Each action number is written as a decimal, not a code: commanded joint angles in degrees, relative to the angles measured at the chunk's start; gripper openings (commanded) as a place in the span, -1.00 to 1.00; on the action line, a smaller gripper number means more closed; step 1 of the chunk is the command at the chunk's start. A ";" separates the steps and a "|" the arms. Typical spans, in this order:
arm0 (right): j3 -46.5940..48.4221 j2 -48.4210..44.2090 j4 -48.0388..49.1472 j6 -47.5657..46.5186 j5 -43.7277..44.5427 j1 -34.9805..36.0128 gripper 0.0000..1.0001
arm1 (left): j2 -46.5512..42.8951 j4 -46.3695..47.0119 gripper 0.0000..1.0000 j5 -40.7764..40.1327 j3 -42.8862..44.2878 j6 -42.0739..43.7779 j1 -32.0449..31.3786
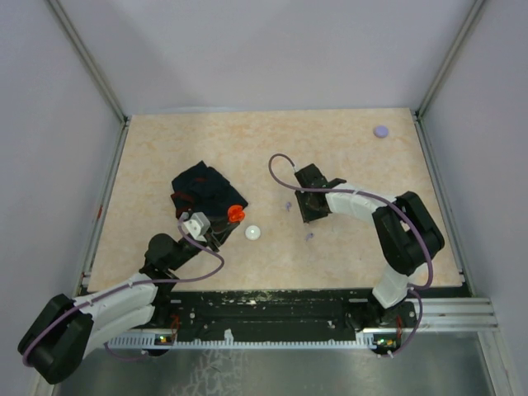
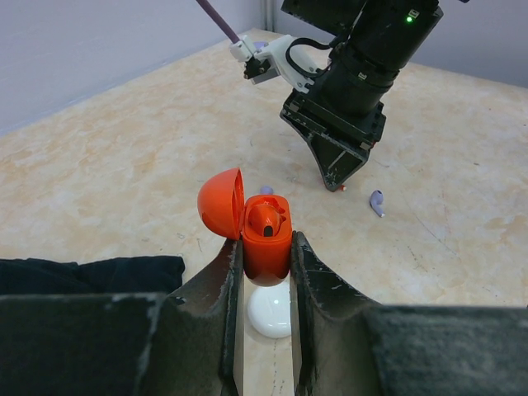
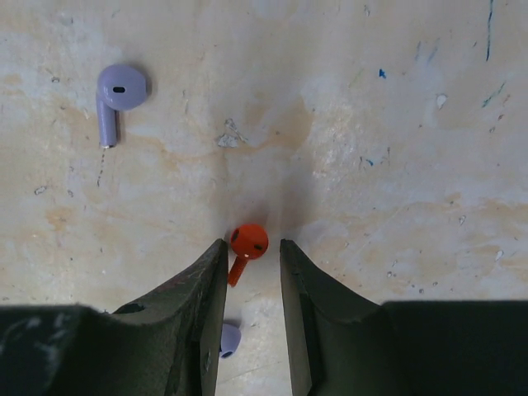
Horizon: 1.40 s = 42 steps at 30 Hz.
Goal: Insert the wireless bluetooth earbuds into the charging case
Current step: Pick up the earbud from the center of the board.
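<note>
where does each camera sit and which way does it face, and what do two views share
Top external: above and behind the bases, facing down on the table; left arm and right arm in view.
Left wrist: on the left arm, facing low past the left gripper shut on the open orange case, toward the right gripper.
Right wrist: on the right arm, facing straight down; its gripper fingers frame a red earbud.
Shared: top external and left wrist both show the orange case.

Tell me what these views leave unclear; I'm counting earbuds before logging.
Left wrist view: white case mostly hidden behind the left hand and its red case.
Right wrist view: one lavender earbud half covered by a finger of the right hand.
Top view: red earbud hidden under that hand.
</note>
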 commanded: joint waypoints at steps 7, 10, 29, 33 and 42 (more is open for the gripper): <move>1.14 1.42 2.39 1.43 2.01 -0.50 -0.36 | -0.04 0.42 -1.00 0.94 -0.40 0.59 0.39; 1.04 1.02 2.05 1.22 1.94 -0.45 -0.38 | -0.03 0.42 -1.00 1.08 -0.35 0.52 0.39; 4.89 3.65 1.02 -2.36 -1.86 -0.41 -0.39 | 0.40 0.53 -1.00 2.14 -0.11 0.23 0.39; 5.10 3.61 -0.26 -2.55 -1.60 -0.41 -0.41 | 0.46 0.53 -1.00 2.32 0.00 0.24 0.39; 5.65 3.96 -3.07 -3.43 -0.83 -0.03 -0.42 | 0.89 1.02 -1.00 2.92 0.08 0.02 0.38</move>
